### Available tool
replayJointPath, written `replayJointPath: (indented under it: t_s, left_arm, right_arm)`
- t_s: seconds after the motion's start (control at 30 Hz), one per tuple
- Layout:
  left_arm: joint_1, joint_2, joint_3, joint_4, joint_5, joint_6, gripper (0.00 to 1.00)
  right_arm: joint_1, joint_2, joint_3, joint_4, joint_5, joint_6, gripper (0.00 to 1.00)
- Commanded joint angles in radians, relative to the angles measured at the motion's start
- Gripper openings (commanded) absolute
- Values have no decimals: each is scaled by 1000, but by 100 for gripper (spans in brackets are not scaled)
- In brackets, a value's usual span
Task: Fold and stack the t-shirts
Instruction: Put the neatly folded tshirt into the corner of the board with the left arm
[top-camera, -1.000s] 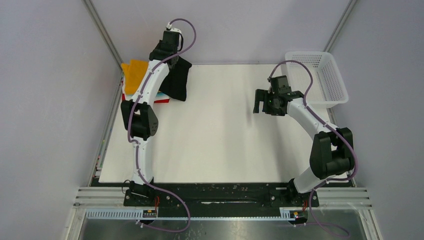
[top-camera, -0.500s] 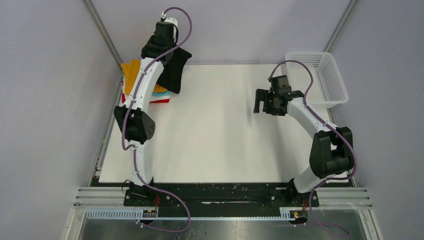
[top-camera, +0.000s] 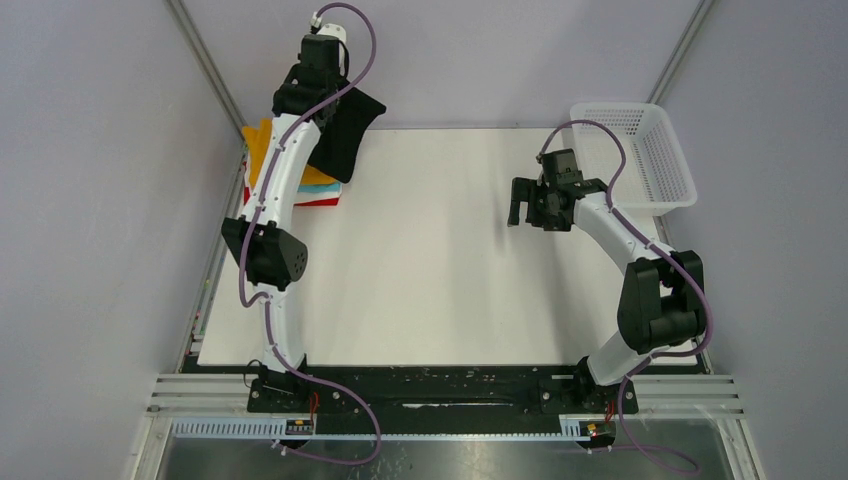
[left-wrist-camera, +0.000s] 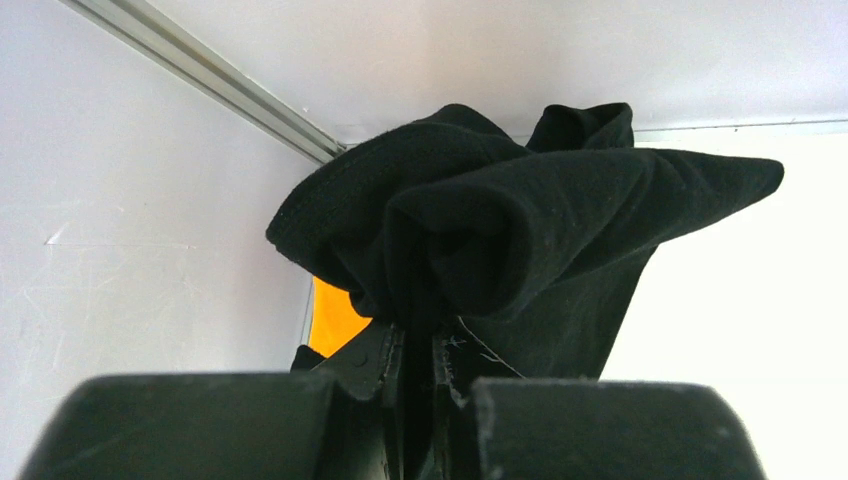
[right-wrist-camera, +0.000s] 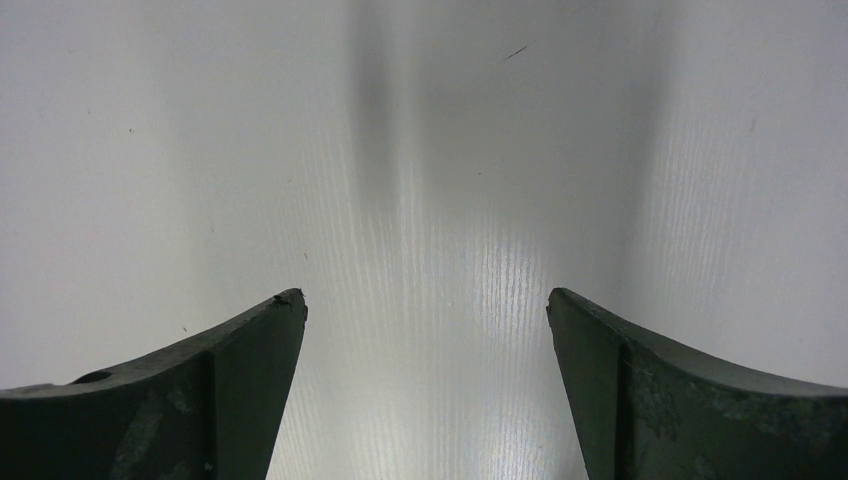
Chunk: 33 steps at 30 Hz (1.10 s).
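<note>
A large black t-shirt (top-camera: 348, 135) hangs bunched and crumpled above the far-left corner of the white table (top-camera: 430, 290). It is pinched in the left gripper (left-wrist-camera: 418, 352), whose jaws are all but closed on a fold of the dark cloth. From the left wrist view the fabric swells up in thick rolls just ahead of the fingers (left-wrist-camera: 365, 365), with one flap jutting out to the right.

Below the hanging shirt and slightly to its left sits a stack of other shirts against the table's left edge. An orange t-shirt (top-camera: 262, 150) lies on top, the edge of a teal t-shirt (top-camera: 322, 187) shows under it, and a red t-shirt (top-camera: 318, 199) is at the bottom. A sliver of the orange also peeks out beneath the black cloth in the wrist view. Whether the black cloth touches the stack cannot be told. The left arm (top-camera: 280, 190) stretches from the near edge along the left side to that far corner.

On the right half of the table, well apart from the shirts, the right gripper (right-wrist-camera: 426, 305) is held over bare tabletop. Its fingers (right-wrist-camera: 240, 385) are spread wide with nothing between them. Just beyond it and to the right, a white plastic mesh basket (top-camera: 612, 106) stands at the far-right corner.
</note>
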Motion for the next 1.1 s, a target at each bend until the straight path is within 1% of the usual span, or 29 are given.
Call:
replayJointPath:
  t_s: [0.0, 0.13, 0.27, 0.33, 0.47, 0.63, 0.87, 0.97, 1.0, 1.07]
  left_arm:
    - [59, 50, 72, 40, -37, -11, 0]
    - [110, 106, 80, 73, -5, -24, 0]
    - [165, 166, 84, 160, 19, -21, 0]
    - [181, 195, 90, 203, -18, -20, 0]
    - [203, 233, 70, 316, -106, 40, 0]
    - [241, 256, 26, 405, -148, 100, 0]
    - [246, 273, -14, 455, -213, 162, 0]
    - [250, 286, -35, 449, -219, 164, 0]
    - [251, 286, -46, 448, -213, 162, 3]
    - [253, 287, -68, 449, -211, 152, 15]
  right_arm:
    - [-8, 17, 46, -23, -8, -4, 99]
    - [-8, 25, 56, -38, -10, -4, 99]
    - [-8, 26, 55, -40, -10, -2, 99]
    - [-8, 30, 59, -50, -8, -2, 99]
    - [-9, 30, 57, -68, 14, -7, 100]
    - [-9, 33, 73, -96, 38, -15, 99]
    - [-9, 57, 96, -123, 41, -16, 100]
    - [-10, 59, 99, -125, 40, -16, 100]
    - [-10, 59, 100, -125, 40, -15, 99]
    - [-10, 58, 105, -129, 40, -18, 100]
